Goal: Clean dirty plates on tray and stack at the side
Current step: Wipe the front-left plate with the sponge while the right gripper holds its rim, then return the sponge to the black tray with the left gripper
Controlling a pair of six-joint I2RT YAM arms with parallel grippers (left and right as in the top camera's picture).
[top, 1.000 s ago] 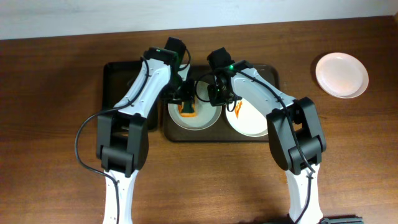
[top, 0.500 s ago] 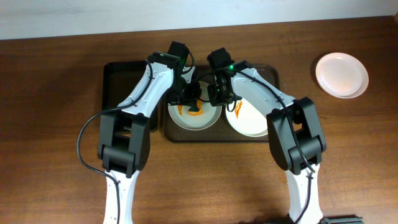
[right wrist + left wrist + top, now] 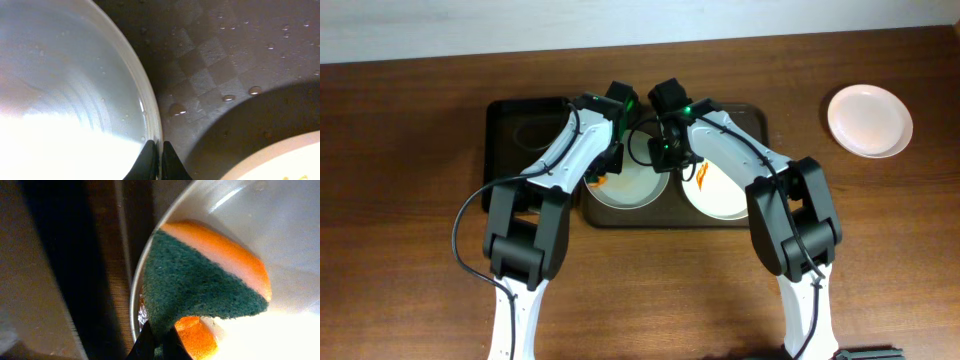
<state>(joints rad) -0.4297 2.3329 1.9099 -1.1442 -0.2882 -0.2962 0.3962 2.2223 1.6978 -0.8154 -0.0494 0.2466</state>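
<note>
Two plates lie on the dark brown tray [image 3: 750,118]. The left plate [image 3: 630,187] has a small orange smear at its left edge. The right plate [image 3: 720,195] has an orange smear. A third, clean plate [image 3: 868,120] lies on the table at the far right. My left gripper [image 3: 605,165] is shut on a green and orange sponge [image 3: 200,287], pressed on the left plate's rim [image 3: 137,295]. My right gripper [image 3: 156,162] is shut on the left plate's rim [image 3: 150,115], pinching it at its upper right side.
A smaller black tray [image 3: 525,130] sits left of the brown tray, partly under my left arm. Water drops [image 3: 230,97] lie on the brown tray's textured floor. The two arms meet closely over the left plate.
My left gripper has swept the sponge across the left plate toward its left edge. Most of the orange smear in the plate's middle is gone. The right gripper kept its hold on the rim.
</note>
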